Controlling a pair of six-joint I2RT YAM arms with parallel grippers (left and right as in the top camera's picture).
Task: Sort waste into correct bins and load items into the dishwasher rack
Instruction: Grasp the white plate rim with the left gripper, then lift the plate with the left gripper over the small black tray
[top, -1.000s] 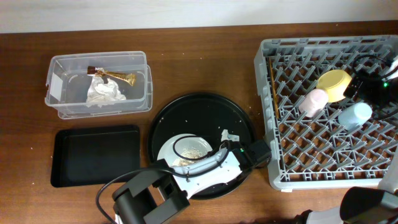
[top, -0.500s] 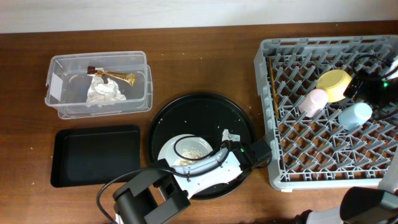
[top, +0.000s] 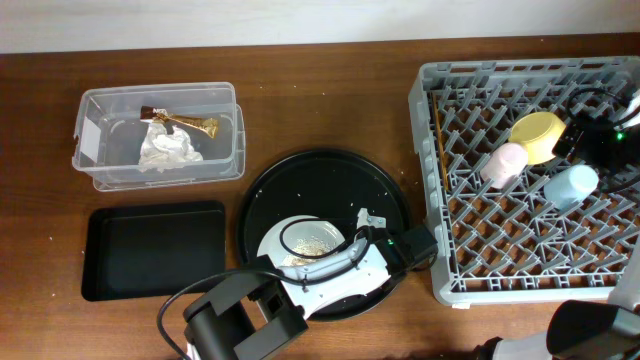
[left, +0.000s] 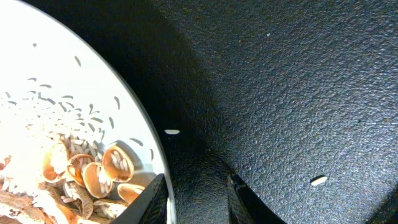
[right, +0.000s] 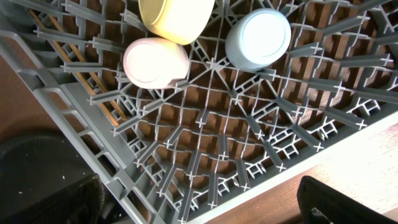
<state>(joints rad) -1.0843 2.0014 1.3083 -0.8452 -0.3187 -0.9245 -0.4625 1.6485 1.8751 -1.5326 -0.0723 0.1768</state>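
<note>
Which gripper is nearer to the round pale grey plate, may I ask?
Left. The left gripper sits at the rim of the round pale grey plate; the right gripper hangs over the grey plastic rack.

Overhead check. I see the napkin (top: 168, 150) and wrapper (top: 186, 124) in the clear tub (top: 160, 90), far left on the desk (top: 330, 100). The black tray (top: 152, 250) sits just in front of the tub. The plate (top: 272, 238) with rice scraps (top: 312, 238) rests on the round black tray (top: 320, 185), under the left arm (top: 335, 275). The rack (top: 425, 190) holds the bowl (top: 537, 136), pink cup (top: 503, 163), blue cup (top: 571, 184) and chopsticks (top: 440, 160).
</note>
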